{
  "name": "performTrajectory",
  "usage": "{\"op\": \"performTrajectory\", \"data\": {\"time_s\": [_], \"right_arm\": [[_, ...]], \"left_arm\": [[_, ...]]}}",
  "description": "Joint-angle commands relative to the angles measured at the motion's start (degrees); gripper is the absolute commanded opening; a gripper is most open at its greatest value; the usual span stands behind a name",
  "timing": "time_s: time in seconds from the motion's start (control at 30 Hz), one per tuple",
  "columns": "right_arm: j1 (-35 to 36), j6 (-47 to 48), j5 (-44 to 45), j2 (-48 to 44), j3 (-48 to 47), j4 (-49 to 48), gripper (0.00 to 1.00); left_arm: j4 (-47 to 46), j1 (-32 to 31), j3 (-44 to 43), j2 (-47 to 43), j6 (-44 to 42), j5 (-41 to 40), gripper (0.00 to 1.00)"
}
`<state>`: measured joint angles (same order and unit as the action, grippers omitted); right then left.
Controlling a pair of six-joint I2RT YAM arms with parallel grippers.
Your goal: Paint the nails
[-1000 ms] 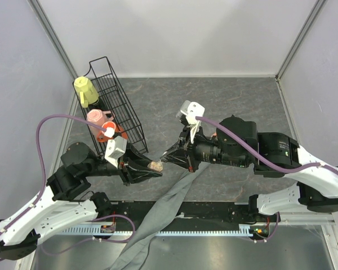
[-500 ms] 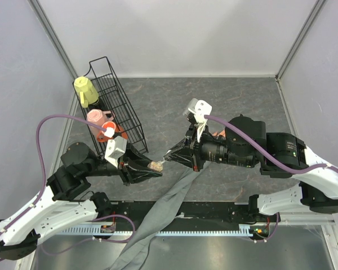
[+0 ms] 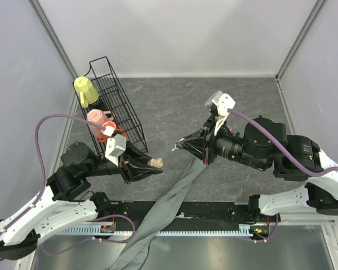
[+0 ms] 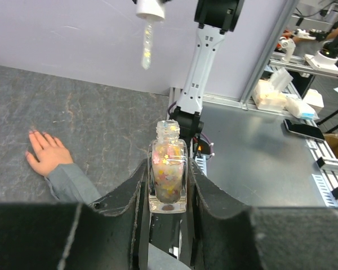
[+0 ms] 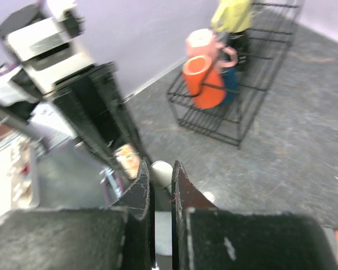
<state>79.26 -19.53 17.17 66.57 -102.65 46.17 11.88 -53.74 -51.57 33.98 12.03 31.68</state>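
Note:
My left gripper (image 3: 152, 163) (image 4: 168, 171) is shut on a small clear bottle (image 4: 168, 171) of glittery polish, held upright with its neck uncapped. The right gripper (image 3: 182, 147) (image 5: 162, 170) is shut on the white cap (image 5: 161, 172); its brush (image 4: 147, 48) hangs above and left of the bottle in the left wrist view. The mannequin hand (image 4: 46, 155) lies flat on the table, its nails (image 4: 30, 133) reddish-pink. Its grey sleeve (image 3: 177, 188) trails to the near edge. In the top view the right arm hides the hand.
A black wire rack (image 3: 125, 115) stands at the left with a yellow cup (image 3: 85, 90), a pink one (image 3: 96, 117) and an orange one (image 5: 201, 80). An aluminium rail (image 3: 214, 228) runs along the near edge.
The right gripper has drawn back to the right and away from the bottle, carrying the cap and brush. The left gripper has stayed still with the bottle.

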Motion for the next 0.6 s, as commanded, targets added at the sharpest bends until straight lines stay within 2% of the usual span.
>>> {"op": "performTrajectory", "data": {"time_s": [0.0,0.1,0.2,0.23,0.3,0.33,0.4,0.43,0.5,0.57], "right_arm": [[-0.68,-1.91,15.83,-1.79,3.59,-1.79,0.0],[-4.28,-1.83,20.44,-1.7,7.11,-1.53,0.0],[-14.28,-1.48,16.16,-1.0,10.36,-1.7,0.0],[-19.62,-1.13,15.27,-0.39,11.06,-2.31,0.0],[-24.4,-0.16,12.63,0.23,14.05,-3.54,0.0],[-29.29,0.1,11.84,1.01,15.1,-4.76,0.0],[-35.11,0.37,5.27,1.98,18.35,-6.18,0.0],[-40.97,0.11,2.46,2.69,19.67,-8.18,0.0],[-46.19,0.37,-2.12,2.96,23.71,-10.48,0.0],[-51.74,0.37,-2.05,3.48,26.61,-12.59,0.0]], "left_arm": [[-2.82,-0.05,-2.66,0.04,-2.63,-6.09,0.02],[-4.76,-0.05,-4.41,1.88,-3.59,-9.17,0.02],[-7.55,-0.05,-6.61,4.85,-5.79,-16.19,0.02],[-7.92,-0.05,-8.53,5.91,-6.31,-19.08,0.02],[-8.8,-0.05,-10.91,10.12,-8.51,-20.43,0.02],[-8.8,-0.05,-13.62,11.97,-9.3,-20.78,0.02],[-8.54,-0.05,-16.44,16.44,-11.41,-23.57,0.02],[-9.32,-0.05,-18.2,17.6,-11.76,-24.9,0.02],[-13.61,-0.05,-17.95,18.84,-11.94,-28.41,0.02],[-18.89,-0.05,-17.07,20.59,-13.96,-31.14,0.02]]}}
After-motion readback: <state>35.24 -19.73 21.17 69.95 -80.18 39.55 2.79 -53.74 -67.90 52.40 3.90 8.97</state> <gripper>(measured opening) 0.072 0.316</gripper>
